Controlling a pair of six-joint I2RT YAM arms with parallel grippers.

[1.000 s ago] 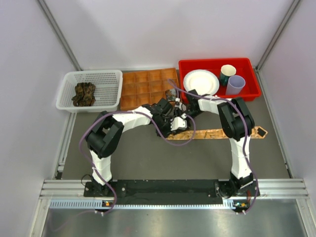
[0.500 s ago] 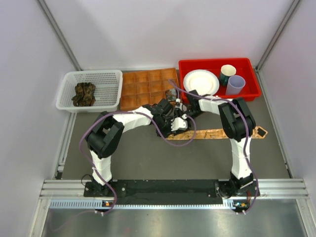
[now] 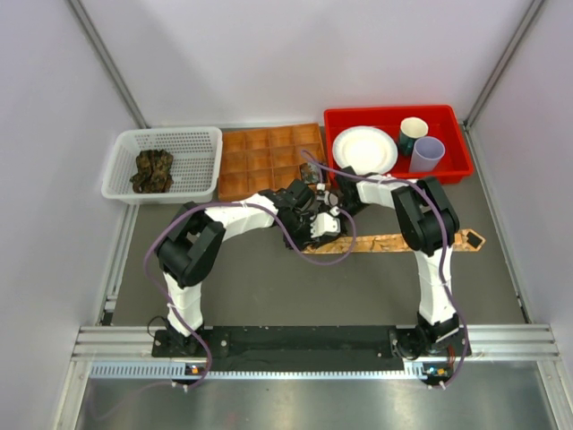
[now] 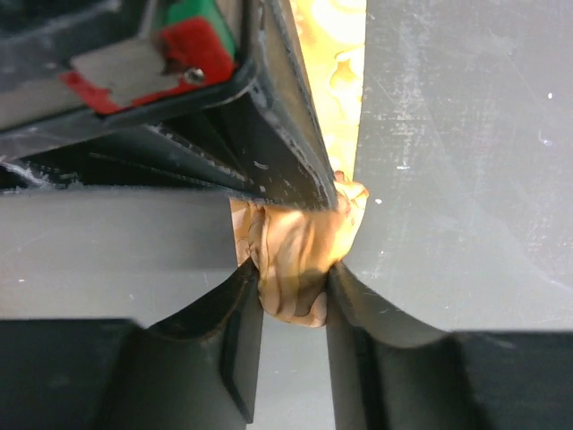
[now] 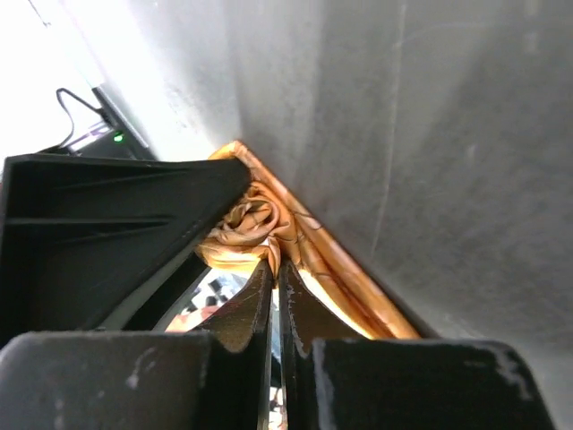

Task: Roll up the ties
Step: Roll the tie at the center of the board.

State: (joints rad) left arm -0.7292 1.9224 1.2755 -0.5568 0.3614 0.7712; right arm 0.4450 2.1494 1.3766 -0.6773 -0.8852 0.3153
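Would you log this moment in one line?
left pincer: shut on tan-orange tie roll | right pincer: shut at roll | tail: flat

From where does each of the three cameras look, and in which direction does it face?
Top view: above and behind the arms, facing down on the table; both whole arms show, meeting at the orange tie.
Left wrist: on the left arm, facing down along the left gripper, which clamps the tie's rolled end.
Right wrist: on the right arm, facing along the shut right gripper towards that roll.
Shared: both wrist views show the same roll.
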